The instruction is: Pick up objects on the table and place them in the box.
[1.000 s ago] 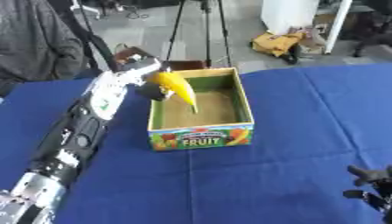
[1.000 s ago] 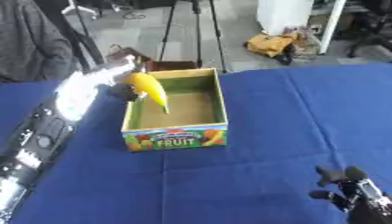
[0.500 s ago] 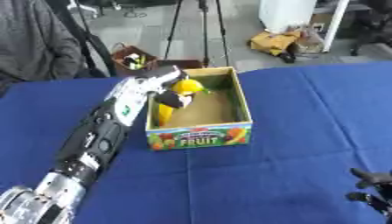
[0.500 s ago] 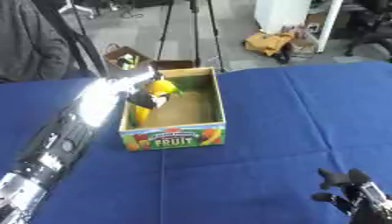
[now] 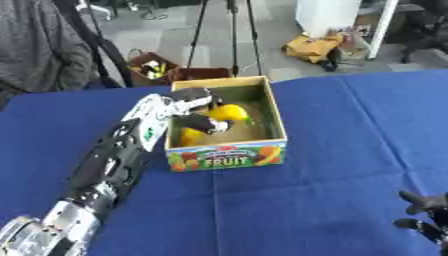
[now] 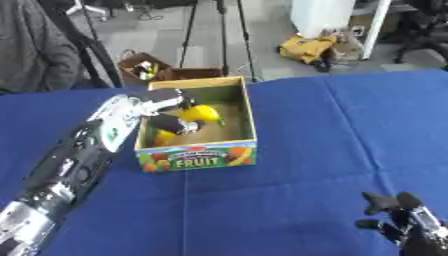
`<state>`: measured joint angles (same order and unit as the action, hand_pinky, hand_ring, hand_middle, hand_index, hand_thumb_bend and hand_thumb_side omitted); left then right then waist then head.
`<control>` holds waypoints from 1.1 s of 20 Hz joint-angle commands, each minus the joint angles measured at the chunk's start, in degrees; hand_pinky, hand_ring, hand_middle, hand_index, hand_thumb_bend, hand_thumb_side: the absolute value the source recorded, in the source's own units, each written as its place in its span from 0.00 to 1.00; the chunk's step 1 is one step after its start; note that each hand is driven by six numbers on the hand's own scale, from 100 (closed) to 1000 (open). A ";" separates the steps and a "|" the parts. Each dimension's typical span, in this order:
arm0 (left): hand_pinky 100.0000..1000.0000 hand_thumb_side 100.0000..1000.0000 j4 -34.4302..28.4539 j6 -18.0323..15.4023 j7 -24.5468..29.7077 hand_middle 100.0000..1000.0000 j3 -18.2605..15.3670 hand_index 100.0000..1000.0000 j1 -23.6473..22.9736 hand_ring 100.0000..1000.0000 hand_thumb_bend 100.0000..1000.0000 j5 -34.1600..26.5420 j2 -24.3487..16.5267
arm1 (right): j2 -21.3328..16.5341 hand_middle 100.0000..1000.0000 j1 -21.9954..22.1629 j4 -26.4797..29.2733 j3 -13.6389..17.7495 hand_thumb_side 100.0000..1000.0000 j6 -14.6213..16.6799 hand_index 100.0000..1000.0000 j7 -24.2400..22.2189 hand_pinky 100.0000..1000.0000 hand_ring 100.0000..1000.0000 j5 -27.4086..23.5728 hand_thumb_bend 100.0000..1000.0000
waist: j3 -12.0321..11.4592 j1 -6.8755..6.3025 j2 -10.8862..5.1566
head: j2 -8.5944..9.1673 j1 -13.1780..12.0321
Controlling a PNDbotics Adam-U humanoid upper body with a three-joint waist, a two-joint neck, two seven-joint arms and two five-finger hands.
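In the left eye view, the left hand [image 5: 194,107] reaches over the box [image 5: 229,156] wall from 9 o'clock, its fingers [image 5: 210,125] curled around a yellow banana [image 5: 226,113] held low inside the box on the blue tabletop [image 5: 332,130]. In the right eye view, the right hand [image 6: 404,222] rests at 5 o'clock, well apart from the box, fingers relaxed and holding nothing.
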<state>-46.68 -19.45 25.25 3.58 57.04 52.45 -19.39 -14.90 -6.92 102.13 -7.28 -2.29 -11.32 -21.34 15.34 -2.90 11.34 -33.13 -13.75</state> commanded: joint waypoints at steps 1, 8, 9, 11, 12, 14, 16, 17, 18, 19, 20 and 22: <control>0.86 1.00 -2.11 0.05 -4.21 0.78 -1.00 0.87 0.62 0.80 0.52 -1.55 -2.03 | -0.66 0.49 -0.55 0.60 0.33 0.72 0.09 0.58 -0.03 0.61 0.95 -0.29 0.00 | -0.21 0.27 -0.71 | 0.60 0.26; 0.82 0.98 -10.57 2.04 -14.08 0.75 -1.44 0.81 -2.43 0.76 0.38 -11.76 -4.91 | -0.65 0.49 -0.48 0.59 0.68 0.72 0.18 0.58 0.22 0.61 0.95 -0.13 0.00 | -1.01 0.22 -0.49 | 0.82 1.14; 0.80 0.96 -13.09 2.17 -14.99 0.73 -1.54 0.80 -3.44 0.75 0.34 -15.44 -5.54 | -0.64 0.49 -0.46 0.57 0.76 0.72 0.19 0.58 0.31 0.61 0.95 -0.10 0.00 | -1.25 0.21 -0.44 | 0.87 1.28; 0.77 0.93 -18.72 2.81 -15.97 0.70 -1.65 0.78 -5.91 0.72 0.28 -24.40 -7.03 | -0.64 0.49 -0.44 0.57 0.89 0.72 0.24 0.58 0.45 0.61 0.95 -0.05 0.00 | -1.80 0.18 -0.37 | 0.94 1.60; 0.76 0.92 -21.65 3.42 -16.04 0.69 -1.64 0.77 -7.24 0.72 0.26 -28.71 -7.90 | -0.64 0.49 -0.44 0.56 0.94 0.72 0.24 0.58 0.51 0.61 0.95 -0.03 0.00 | -2.05 0.18 -0.34 | 0.97 1.73; 0.75 0.90 -28.01 4.94 -16.17 0.67 -2.19 0.76 -10.62 0.70 0.23 -36.42 -9.66 | -0.67 0.49 -0.43 0.56 1.03 0.72 0.26 0.58 0.62 0.61 0.95 0.00 0.00 | -2.72 0.21 -0.29 | 1.07 2.10; 0.73 0.89 -33.78 7.04 -16.40 0.65 -3.23 0.75 -14.46 0.68 0.20 -42.97 -10.95 | -0.67 0.49 -0.41 0.55 1.09 0.72 0.26 0.58 0.69 0.61 0.95 0.04 0.00 | -3.40 0.30 -0.23 | 1.13 2.40; 0.72 0.90 -36.15 8.08 -16.48 0.64 -3.72 0.75 -16.09 0.67 0.19 -45.36 -11.47 | -0.67 0.49 -0.40 0.56 1.08 0.72 0.26 0.58 0.69 0.61 0.95 0.06 0.00 | -3.61 0.34 -0.21 | 1.17 2.50; 0.72 0.91 -38.39 8.94 -16.60 0.64 -4.37 0.75 -18.09 0.67 0.19 -47.42 -11.86 | -0.69 0.49 -0.38 0.59 1.08 0.72 0.28 0.58 0.67 0.61 0.95 0.09 0.00 | -3.91 0.43 -0.13 | 1.24 2.70; 0.72 0.89 -40.46 9.66 -16.75 0.64 -5.11 0.75 -20.04 0.67 0.20 -49.09 -12.16 | -0.71 0.49 -0.33 0.63 1.12 0.72 0.31 0.58 0.69 0.61 0.95 0.12 0.00 | -4.17 0.52 -0.07 | 1.28 2.81; 0.72 0.88 -42.43 10.26 -16.95 0.64 -5.92 0.75 -21.91 0.67 0.21 -50.32 -12.37 | -0.73 0.49 -0.30 0.65 1.20 0.72 0.35 0.58 0.76 0.61 0.95 0.13 0.00 | -4.42 0.57 0.00 | 1.29 2.85; 0.72 0.87 -45.55 11.31 -17.08 0.64 -7.33 0.74 -25.05 0.67 0.20 -51.68 -12.43 | -0.72 0.49 -0.24 0.65 1.29 0.72 0.38 0.58 0.87 0.61 0.95 0.18 0.00 | -4.77 0.62 0.05 | 1.16 3.01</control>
<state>-89.20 -8.90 8.35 -2.10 31.43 2.32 -29.79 -14.88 -6.99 102.11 -6.46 -2.02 -10.58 -21.24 10.51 -2.37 12.07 -32.59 -10.95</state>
